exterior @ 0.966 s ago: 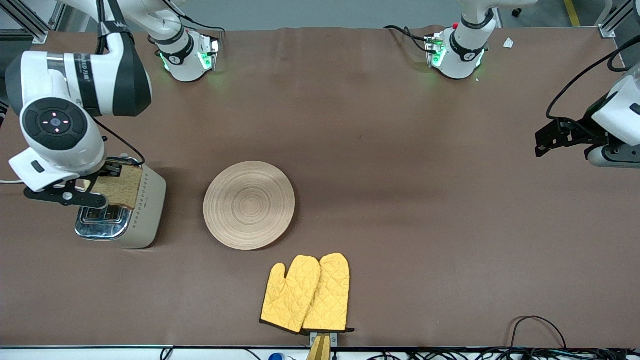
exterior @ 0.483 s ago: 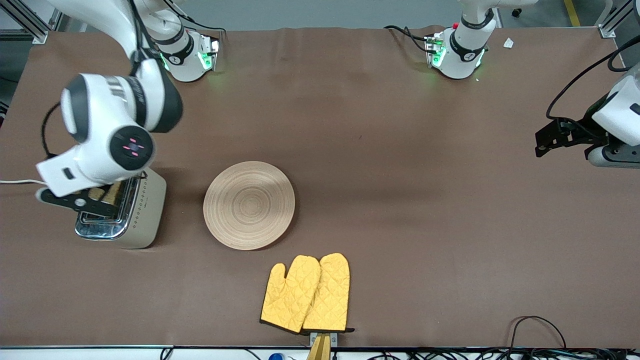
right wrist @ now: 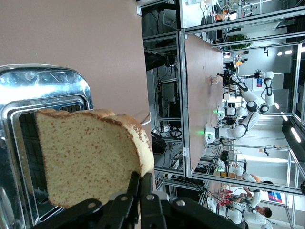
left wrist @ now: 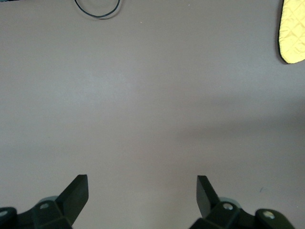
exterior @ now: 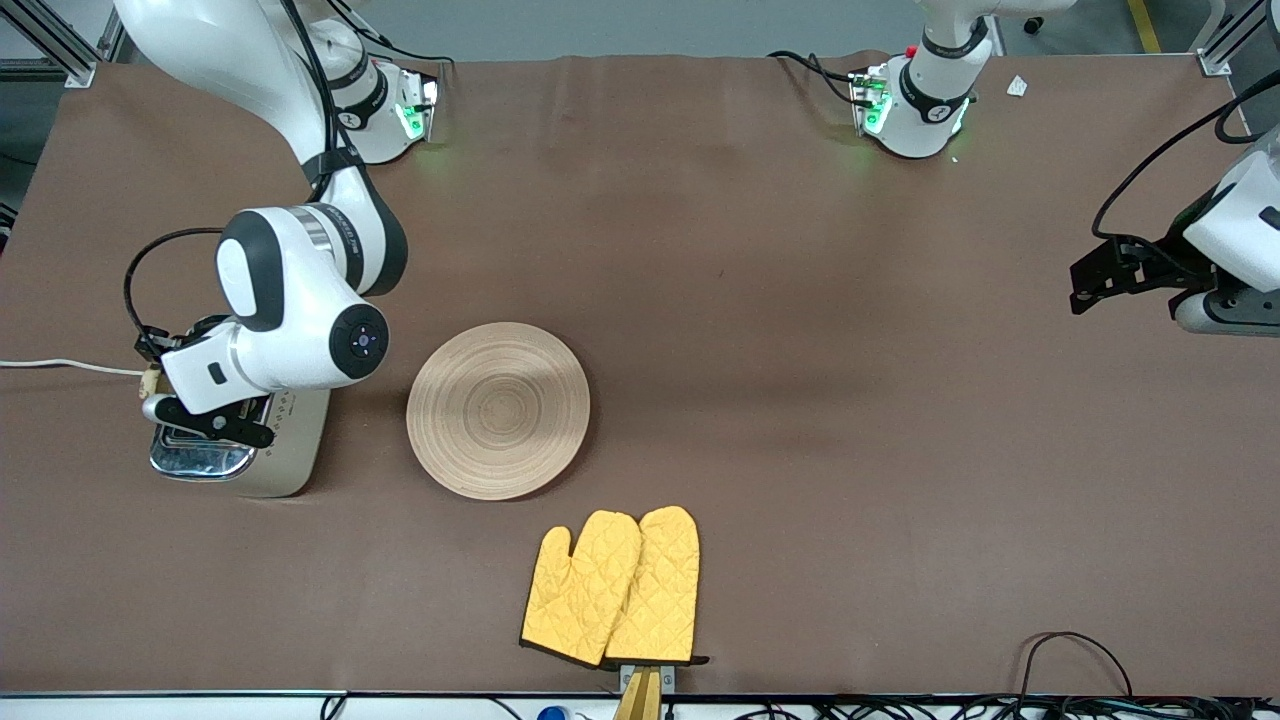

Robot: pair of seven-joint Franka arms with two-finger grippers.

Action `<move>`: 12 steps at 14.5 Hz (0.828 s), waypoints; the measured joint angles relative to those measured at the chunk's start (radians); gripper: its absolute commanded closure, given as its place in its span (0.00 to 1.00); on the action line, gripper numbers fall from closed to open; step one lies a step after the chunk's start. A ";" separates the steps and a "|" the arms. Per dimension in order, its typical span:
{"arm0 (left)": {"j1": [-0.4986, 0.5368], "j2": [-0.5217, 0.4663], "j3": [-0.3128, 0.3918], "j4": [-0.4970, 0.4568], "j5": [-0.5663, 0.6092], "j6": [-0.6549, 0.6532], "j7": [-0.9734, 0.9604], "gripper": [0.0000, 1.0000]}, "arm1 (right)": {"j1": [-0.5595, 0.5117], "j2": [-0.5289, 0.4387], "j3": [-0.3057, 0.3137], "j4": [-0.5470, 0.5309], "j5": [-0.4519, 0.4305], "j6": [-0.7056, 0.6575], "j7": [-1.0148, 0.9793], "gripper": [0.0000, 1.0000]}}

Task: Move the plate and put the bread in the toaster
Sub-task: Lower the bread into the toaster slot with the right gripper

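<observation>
The cream toaster (exterior: 292, 452) stands at the right arm's end of the table; its chrome top (right wrist: 45, 83) fills part of the right wrist view. My right gripper (exterior: 188, 402) is low over the toaster's top and mostly hidden under its own wrist. In the right wrist view it (right wrist: 141, 175) is shut on one edge of the brown bread slice (right wrist: 88, 157), held on edge over a slot. The wooden plate (exterior: 498, 410) lies flat beside the toaster, toward the table's middle. My left gripper (exterior: 1085, 275) waits open and empty over bare table (left wrist: 141, 183).
Two yellow oven mitts (exterior: 612, 587) lie nearer the front camera than the plate; one shows in the left wrist view (left wrist: 291, 33). The toaster's white cord (exterior: 60, 365) runs off the table's end. Black cables (exterior: 1075, 650) lie at the front edge.
My right arm has swung and turned its wrist over the toaster. The bread, which was in view above the top, is now hidden under the wrist. The left arm has not moved.
</observation>
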 measured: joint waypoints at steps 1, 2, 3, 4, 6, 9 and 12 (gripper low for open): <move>0.000 0.000 0.000 0.000 0.000 0.000 0.000 0.00 | -0.001 0.001 -0.001 0.000 -0.001 0.000 0.001 1.00; 0.000 0.000 0.000 0.000 0.000 0.000 0.000 0.00 | -0.002 0.002 -0.002 0.000 -0.001 0.000 0.001 1.00; 0.000 0.000 0.001 0.000 0.000 0.000 0.000 0.00 | -0.003 0.002 -0.003 0.000 -0.001 0.001 0.001 1.00; 0.000 0.000 0.001 0.000 0.000 0.000 0.000 0.00 | -0.004 0.003 -0.003 0.000 -0.001 0.001 0.001 1.00; 0.000 0.000 0.001 0.000 0.000 0.000 0.000 0.00 | -0.004 0.005 -0.003 -0.002 -0.001 0.001 0.006 1.00; -0.002 0.000 0.001 0.000 0.000 0.000 0.000 0.00 | -0.002 0.009 -0.002 -0.011 -0.001 0.001 0.009 1.00; -0.003 0.000 0.001 0.000 0.000 0.000 0.000 0.00 | 0.000 0.015 0.002 -0.037 0.000 0.000 0.011 1.00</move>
